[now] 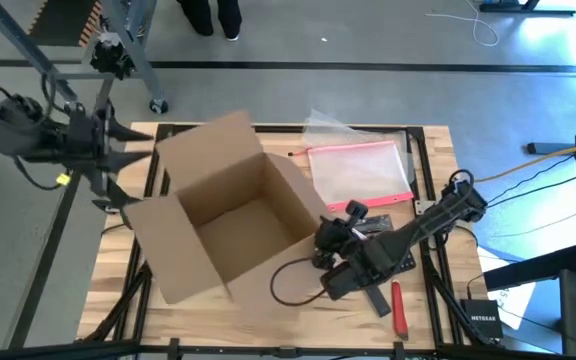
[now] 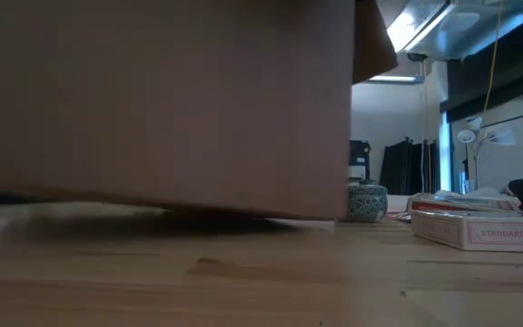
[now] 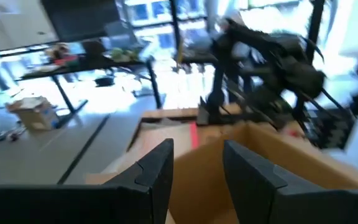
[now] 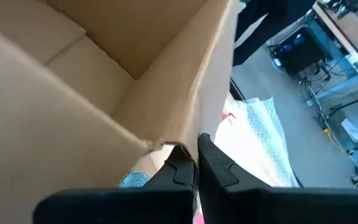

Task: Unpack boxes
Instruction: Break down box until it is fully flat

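Cardboard box: plain brown corrugated, flaps up, mouth open to the ceiling; sits on the left half of the table, reaching from near the far edge almost to the near edge; inside looks bare in the high view.
Step in hand (judged): steadying and tipping the open box so whatever is left can come out.
Right gripper: at the box's right wall, toward the near right part of the table; fingers pressed together, apparently nipping the rim of the cardboard wall, seen edge-on in the right wrist view.
Left gripper: off the table's left edge near the far left corner, just beside a box flap; fingers spread, nothing between them.
Right arm pose: stretched low from the right edge, forearm slanting toward the table's middle, wrist turned in at the box.
Left arm pose: raised and level, wrist aimed across the box mouth toward the right arm.
Doing it well: keep the right pinch low on the wall and firm; bring the left fingers astride the flap edge before closing; lift both sides evenly to avoid buckling the corrugate.
Risks: thin wall tearing at the pinch; box sliding toward the clear pouch by the far right corner.
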Robot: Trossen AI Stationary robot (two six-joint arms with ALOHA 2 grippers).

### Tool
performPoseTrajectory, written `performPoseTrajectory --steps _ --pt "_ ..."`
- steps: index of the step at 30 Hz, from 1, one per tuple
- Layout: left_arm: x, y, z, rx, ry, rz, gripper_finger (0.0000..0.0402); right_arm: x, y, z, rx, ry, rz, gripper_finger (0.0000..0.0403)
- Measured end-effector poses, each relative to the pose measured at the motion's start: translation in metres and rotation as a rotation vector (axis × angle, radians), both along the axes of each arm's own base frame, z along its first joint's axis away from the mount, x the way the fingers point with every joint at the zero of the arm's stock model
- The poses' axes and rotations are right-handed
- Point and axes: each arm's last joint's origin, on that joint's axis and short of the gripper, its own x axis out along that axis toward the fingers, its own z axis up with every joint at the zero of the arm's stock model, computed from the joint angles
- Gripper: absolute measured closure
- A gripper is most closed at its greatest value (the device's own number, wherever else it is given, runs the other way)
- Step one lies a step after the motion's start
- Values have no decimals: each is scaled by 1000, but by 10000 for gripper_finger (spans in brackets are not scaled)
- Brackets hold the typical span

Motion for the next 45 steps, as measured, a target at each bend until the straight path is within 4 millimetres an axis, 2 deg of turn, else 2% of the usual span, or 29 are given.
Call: performPoseTrajectory --steps 5,13,16,19,24,33,37,42,45 --pt "22 -23 -12 110 148 -61 272 3 -7 -2 16 29 -17 403" --pt "58 -66 -40 172 430 -158 273 3 -7 -3 18 34 -17 403" --pt "68 -81 -41 179 459 -190 273 3 -7 -3 19 37 -16 403" --pt "72 -93 -32 171 435 -228 273 3 -7 -3 19 38 -16 403" --pt "67 -116 -23 97 426 -338 273 3 -6 -4 20 39 -15 403" --pt "40 -168 -39 -189 552 -417 273 3 -6 -4 20 40 -14 403" --pt "25 -189 -47 -312 600 -386 273 3 -6 -4 20 41 -14 403" --pt "11 -225 -66 -356 635 -329 273 3 -6 -4 24 35 -14 403" --pt "5 -243 -77 -366 598 -284 273 3 -6 -4 23 36 -13 403"
